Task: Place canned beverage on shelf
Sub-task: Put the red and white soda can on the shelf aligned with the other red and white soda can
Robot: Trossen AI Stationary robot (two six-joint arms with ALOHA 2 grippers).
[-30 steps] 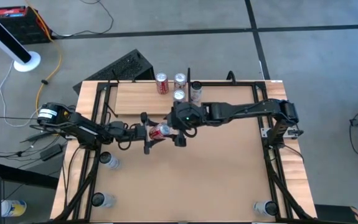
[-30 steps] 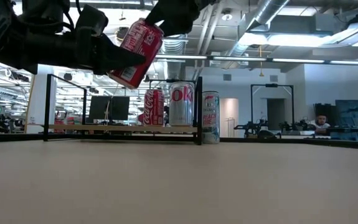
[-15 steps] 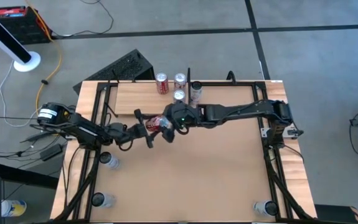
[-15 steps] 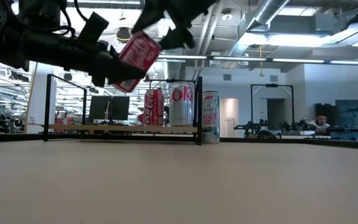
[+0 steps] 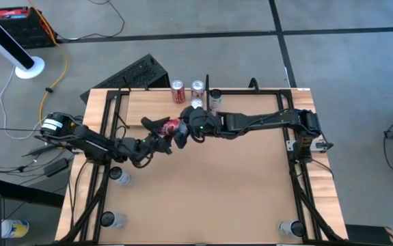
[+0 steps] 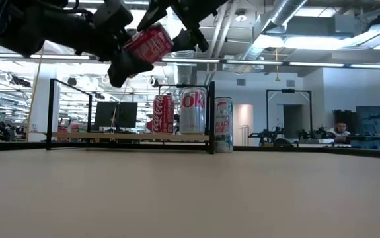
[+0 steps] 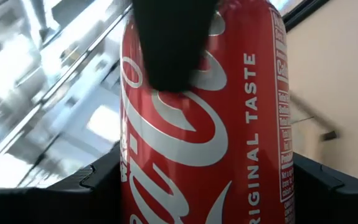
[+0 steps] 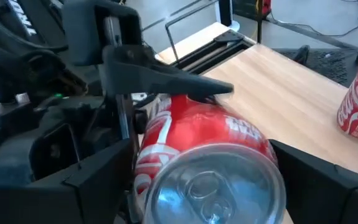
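Observation:
A red cola can hangs in the air between both grippers, over the near edge of the pale wood shelf. It is tilted, close to level. My left gripper comes from the table's left and is shut on the can. My right gripper comes from the right and is still open around the can's top end. A red can and a silver can stand on the shelf beside its black upright. My left gripper pinches the can's side wall between its two fingers, which lie across the can. It comes slanting from the table's left. The can is clear of table and shelf. My right gripper is open around the can's top end, one finger on each side of the wall. The fingers lie along the can; one finger shows on the wall. The gripper comes from the right.
Several cans stand at the shelf's right end. A tall can stands just past the black upright. Small containers sit at the table's left, near left and near right. Black frame rails run along the table's sides.
My left gripper has carried the can up, toward the table's far edge and a little left, to the shelf's near edge. The can has tipped from steeply tilted to nearly level.

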